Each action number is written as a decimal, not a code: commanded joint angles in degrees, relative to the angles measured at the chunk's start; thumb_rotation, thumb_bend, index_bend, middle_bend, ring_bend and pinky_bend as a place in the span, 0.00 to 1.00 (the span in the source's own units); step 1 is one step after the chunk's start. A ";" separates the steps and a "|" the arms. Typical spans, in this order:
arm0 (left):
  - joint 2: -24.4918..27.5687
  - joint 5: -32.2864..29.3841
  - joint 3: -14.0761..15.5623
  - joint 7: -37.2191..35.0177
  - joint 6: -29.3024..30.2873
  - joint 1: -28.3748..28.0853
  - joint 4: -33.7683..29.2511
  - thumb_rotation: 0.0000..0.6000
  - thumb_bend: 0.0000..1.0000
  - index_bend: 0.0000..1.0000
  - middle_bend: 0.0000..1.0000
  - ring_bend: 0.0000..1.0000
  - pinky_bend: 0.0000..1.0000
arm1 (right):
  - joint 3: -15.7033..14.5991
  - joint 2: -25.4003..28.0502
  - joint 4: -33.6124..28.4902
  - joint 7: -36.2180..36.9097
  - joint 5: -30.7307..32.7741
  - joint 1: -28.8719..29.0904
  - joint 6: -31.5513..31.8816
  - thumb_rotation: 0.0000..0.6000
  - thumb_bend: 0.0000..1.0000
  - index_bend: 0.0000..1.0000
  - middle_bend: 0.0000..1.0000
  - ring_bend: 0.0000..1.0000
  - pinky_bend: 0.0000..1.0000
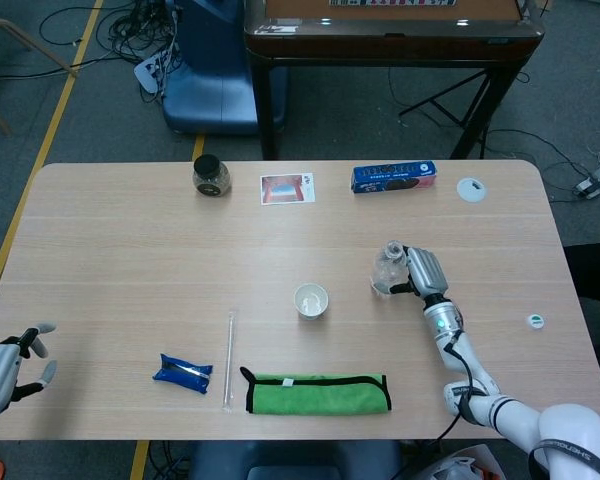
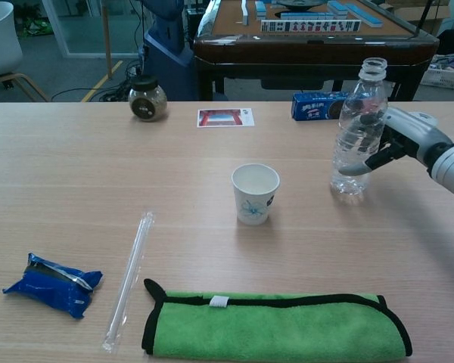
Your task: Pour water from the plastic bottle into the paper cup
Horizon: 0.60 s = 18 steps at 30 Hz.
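Plastic bottle (image 2: 358,128) upright on table, in right hand (image 2: 405,141).

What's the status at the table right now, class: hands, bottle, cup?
Right hand holds bottle upright, uncapped, on table. Left hand open, idle at table edge. Cup upright left of bottle, path between them unobstructed.

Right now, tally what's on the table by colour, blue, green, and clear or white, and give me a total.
Blue: 2, box, packet
Green: 1, towel
Clear or white: 5, bottle, cup, straw, two small discs
Total: 8
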 commanded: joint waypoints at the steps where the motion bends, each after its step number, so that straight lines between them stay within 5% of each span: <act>1: 0.00 -0.04 -0.01 0.03 -0.02 0.00 0.02 1.00 0.33 0.28 0.51 0.48 0.74 | -0.38 -1.78 2.84 2.92 -1.85 -0.05 -0.85 1.00 0.21 0.64 0.60 0.50 0.49; 11: 0.02 -0.01 0.10 0.07 -0.12 -0.02 -0.04 1.00 0.33 0.28 0.51 0.48 0.74 | -2.22 -1.67 4.87 7.62 -5.17 0.37 -3.16 1.00 0.18 0.61 0.49 0.40 0.49; 18: -0.07 -0.04 0.13 0.46 -0.15 -0.04 -0.06 1.00 0.33 0.28 0.51 0.48 0.74 | -2.68 0.73 2.83 6.87 -6.01 0.19 -3.81 1.00 0.00 0.33 0.30 0.23 0.41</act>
